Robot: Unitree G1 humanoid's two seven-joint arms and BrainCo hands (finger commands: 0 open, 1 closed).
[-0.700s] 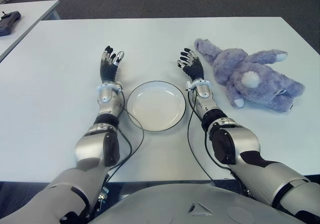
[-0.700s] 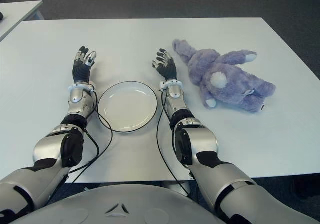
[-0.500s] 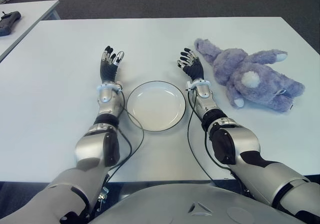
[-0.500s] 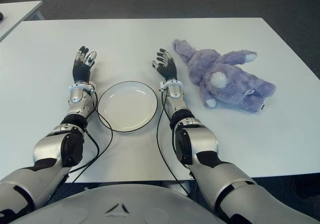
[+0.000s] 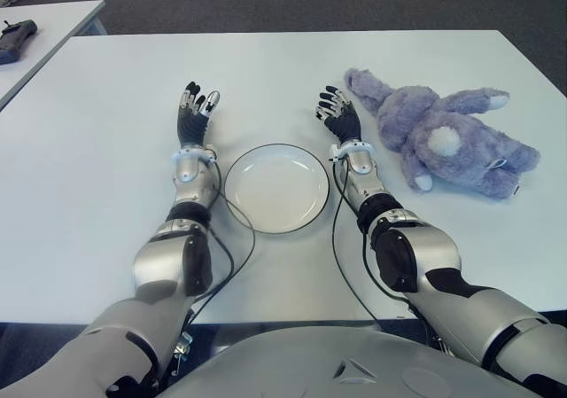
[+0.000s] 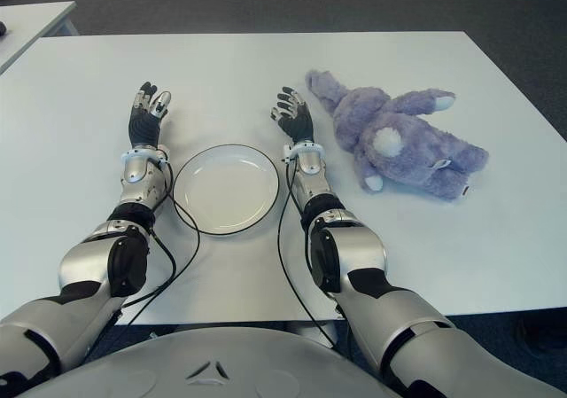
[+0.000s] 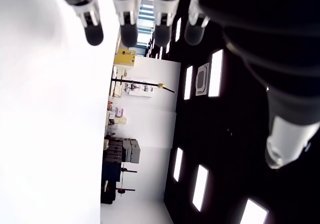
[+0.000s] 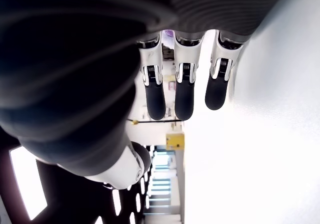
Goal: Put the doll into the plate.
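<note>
A purple plush doll (image 5: 443, 139) with a white belly patch lies on its side on the white table (image 5: 89, 176), at the right. A white round plate (image 5: 276, 187) sits in the middle, holding nothing. My right hand (image 5: 337, 115) is between the plate's far right rim and the doll's head, fingers spread, holding nothing. My left hand (image 5: 195, 114) shows to the left of the plate, also open and holding nothing. In the right wrist view the straight fingers (image 8: 183, 89) hold nothing.
A second white table (image 5: 40, 26) stands at the far left with a dark device (image 5: 16, 39) on it. Dark carpet lies beyond the table's far edge. Cables run along both forearms beside the plate.
The right hand is still in the same place. Everything else is as before.
</note>
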